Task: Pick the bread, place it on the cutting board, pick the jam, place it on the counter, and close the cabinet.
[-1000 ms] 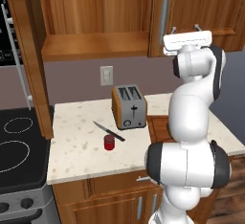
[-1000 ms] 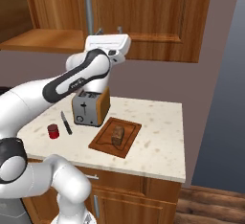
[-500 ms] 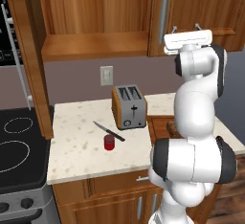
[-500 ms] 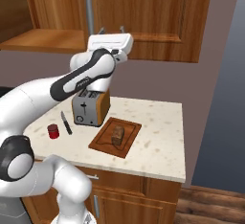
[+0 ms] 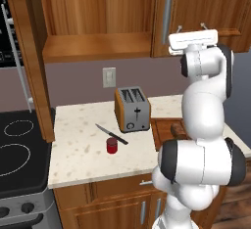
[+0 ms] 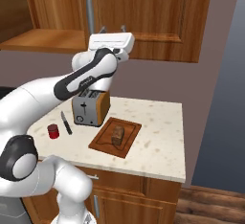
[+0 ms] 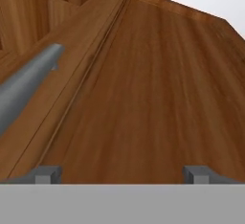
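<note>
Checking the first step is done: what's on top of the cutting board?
The bread sits on the cutting board, standing alone. From the left, the arm covers part of the board.

Arm raised upright, elbow bent, hand level at upper right of left base view. Gripper (image 5: 190,27) pointing away from camera, fingers (image 6: 102,28) spread wide, nothing held.

Speckled beige countertop (image 6: 158,137) carries a toaster (image 6: 89,107) near the back wall; knife (image 6: 65,122) and red jam jar (image 6: 53,131) lie just in front of it; wooden cutting board (image 6: 125,145) beside the toaster, bread (image 6: 117,135) resting on the board
</note>
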Tool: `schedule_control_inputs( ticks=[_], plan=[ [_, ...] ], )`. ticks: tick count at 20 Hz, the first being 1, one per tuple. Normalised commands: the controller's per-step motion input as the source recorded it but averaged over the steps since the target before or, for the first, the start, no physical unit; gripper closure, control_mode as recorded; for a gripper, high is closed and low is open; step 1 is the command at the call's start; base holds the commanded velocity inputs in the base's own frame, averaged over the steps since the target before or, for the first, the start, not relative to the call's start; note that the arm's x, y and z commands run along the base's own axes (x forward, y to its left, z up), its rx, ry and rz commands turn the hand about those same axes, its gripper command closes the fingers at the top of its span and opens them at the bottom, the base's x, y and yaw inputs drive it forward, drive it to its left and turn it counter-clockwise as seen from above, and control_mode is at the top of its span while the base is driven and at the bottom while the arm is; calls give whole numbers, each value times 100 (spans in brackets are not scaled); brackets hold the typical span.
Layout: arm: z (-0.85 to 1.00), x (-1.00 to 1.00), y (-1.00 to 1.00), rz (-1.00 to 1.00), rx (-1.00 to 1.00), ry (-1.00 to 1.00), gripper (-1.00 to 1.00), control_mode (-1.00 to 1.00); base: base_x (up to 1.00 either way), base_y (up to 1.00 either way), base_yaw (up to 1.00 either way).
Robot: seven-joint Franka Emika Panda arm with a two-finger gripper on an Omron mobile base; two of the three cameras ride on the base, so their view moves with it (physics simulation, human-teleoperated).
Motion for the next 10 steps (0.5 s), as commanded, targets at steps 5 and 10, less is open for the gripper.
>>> schedule_control_inputs(
  ticks=[5,10],
  plan=[
    [4,-11,-7,0,0,-1,-100,-100,0,0,0],
    [0,19,0,0,0,-1,-100,-100,0,0,0]
  ],
)
